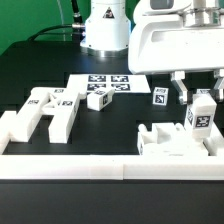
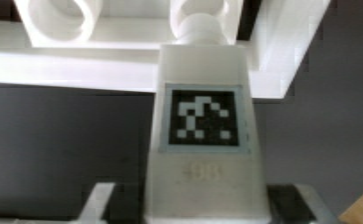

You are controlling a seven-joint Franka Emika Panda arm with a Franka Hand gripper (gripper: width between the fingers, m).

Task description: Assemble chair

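Mid counter [image 1: 120, 125]: marker board [image 1: 108, 82]. At its frt edge, block [image 1: 97, 98]; 2nd block [image 1: 159, 97] just off it, exterior view's right. H-frame [image 1: 45, 112] at exterior view's left. Far right of that view: bar [image 1: 200, 120] upright by seat part [image 1: 165, 140]. Along counter's frt: wall [image 1: 90, 165].

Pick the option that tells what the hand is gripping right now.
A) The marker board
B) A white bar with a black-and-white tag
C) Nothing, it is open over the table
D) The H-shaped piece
B: the hand is closed on a white tagged bar, with a finger on either side of it in the wrist view, while the marker board lies flat on the table.
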